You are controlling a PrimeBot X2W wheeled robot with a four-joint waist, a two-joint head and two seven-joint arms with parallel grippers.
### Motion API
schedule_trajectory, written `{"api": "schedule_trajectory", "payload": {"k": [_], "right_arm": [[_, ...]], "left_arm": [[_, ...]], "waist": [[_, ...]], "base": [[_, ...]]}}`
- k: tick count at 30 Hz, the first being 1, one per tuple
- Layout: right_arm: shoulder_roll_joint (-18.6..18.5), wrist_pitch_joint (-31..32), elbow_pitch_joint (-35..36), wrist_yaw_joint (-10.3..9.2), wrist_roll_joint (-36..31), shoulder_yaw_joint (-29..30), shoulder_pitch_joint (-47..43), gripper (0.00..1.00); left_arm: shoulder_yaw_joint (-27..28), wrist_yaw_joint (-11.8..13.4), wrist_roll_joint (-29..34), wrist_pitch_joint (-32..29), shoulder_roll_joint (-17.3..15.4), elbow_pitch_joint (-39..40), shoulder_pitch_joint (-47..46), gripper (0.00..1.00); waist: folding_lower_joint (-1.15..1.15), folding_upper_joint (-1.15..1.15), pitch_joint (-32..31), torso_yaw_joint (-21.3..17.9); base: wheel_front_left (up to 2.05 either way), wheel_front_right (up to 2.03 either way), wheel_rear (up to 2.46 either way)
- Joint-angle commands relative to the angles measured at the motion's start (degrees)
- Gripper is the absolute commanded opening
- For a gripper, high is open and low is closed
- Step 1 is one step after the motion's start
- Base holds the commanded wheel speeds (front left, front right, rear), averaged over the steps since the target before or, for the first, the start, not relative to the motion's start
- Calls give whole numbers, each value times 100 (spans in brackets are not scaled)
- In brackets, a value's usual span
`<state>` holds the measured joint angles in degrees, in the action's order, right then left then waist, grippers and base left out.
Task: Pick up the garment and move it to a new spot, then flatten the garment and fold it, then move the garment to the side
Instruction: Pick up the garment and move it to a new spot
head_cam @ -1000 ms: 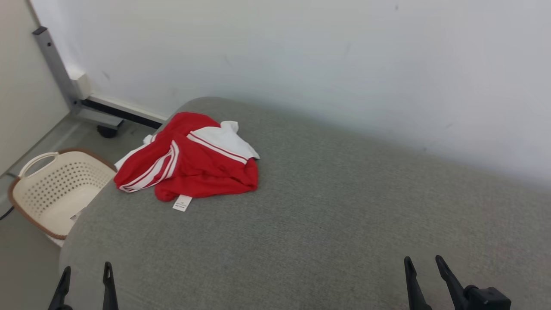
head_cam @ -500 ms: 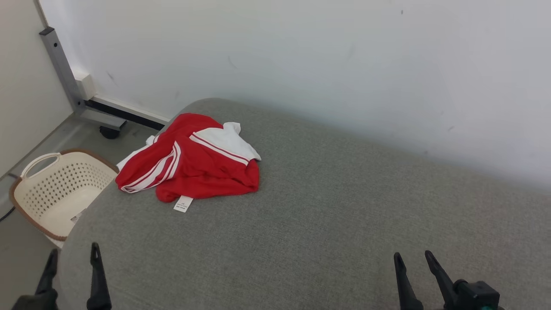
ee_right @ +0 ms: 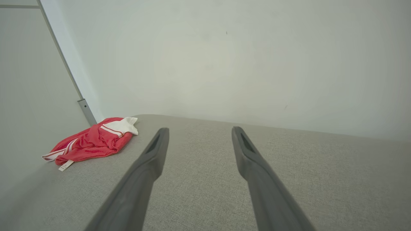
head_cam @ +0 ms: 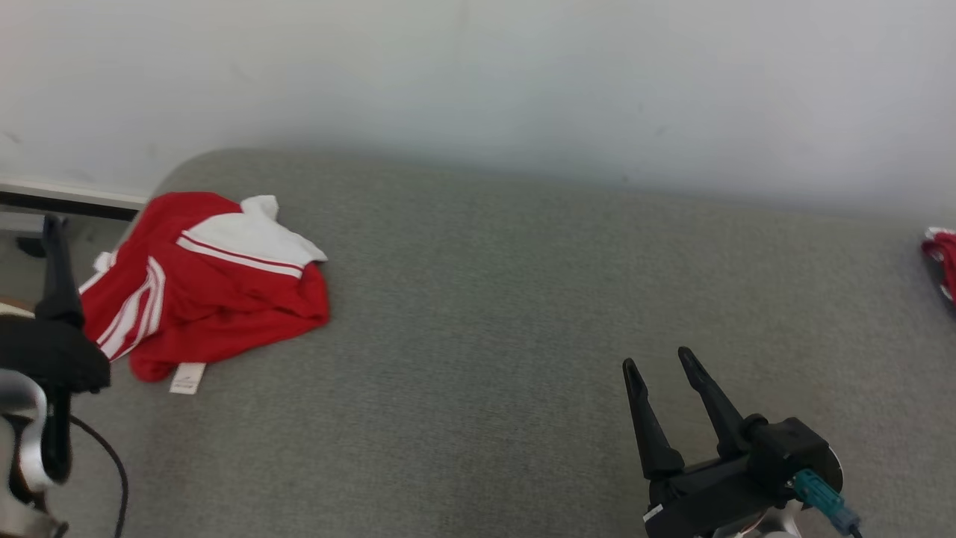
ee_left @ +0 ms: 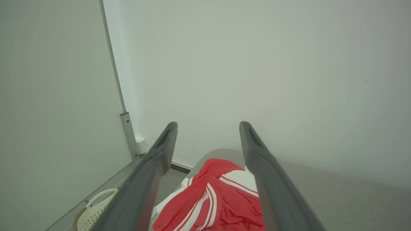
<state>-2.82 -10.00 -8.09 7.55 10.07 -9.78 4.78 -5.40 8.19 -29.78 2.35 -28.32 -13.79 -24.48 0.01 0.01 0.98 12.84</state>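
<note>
The garment (head_cam: 209, 288) is a crumpled red piece with white panels and stripes, lying at the left end of the grey padded surface (head_cam: 523, 299), a white label sticking out at its near edge. One dark finger (head_cam: 54, 269) of my left gripper stands just left of it. In the left wrist view my left gripper (ee_left: 207, 123) is open, with the garment (ee_left: 224, 199) ahead and below between its fingers. My right gripper (head_cam: 659, 357) is open over bare padding at the lower right, far from the garment (ee_right: 96, 141); its fingers (ee_right: 151, 154) are spread with nothing between them.
A white wall runs close behind the surface. A cream perforated basket (ee_left: 96, 208) sits on the floor past the left end, near a grey metal post (ee_left: 128, 134). Another bit of red and white cloth (head_cam: 942, 258) shows at the far right edge.
The head camera has turned, so the whole scene has shifted left. My left gripper has come up beside the garment, and my right gripper has risen further into view. Both stay open.
</note>
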Motion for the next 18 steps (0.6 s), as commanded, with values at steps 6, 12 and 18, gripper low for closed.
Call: {"api": "schedule_trajectory", "payload": {"k": [6,12,18], "right_arm": [[-8,-133,43,-14,121,-117,312,100],[-2,-279,-59,-14,227,-171,549,100],[-4,-385,-189,-14,271,-256,713,100]], "left_arm": [[43,-298,-138,-321,-314,-975,-1042,100],[1,-478,-195,-602,-477,-2120,-1832,100],[-160,-535,-119,-941,-587,-3234,-2149,100]], "waist": [[-1,-1,1302,-1546],[-1,-1,1704,-2024],[-1,-1,1871,-2262]], "base": [[0,0,0],[0,0,0],[0,0,0]]}}
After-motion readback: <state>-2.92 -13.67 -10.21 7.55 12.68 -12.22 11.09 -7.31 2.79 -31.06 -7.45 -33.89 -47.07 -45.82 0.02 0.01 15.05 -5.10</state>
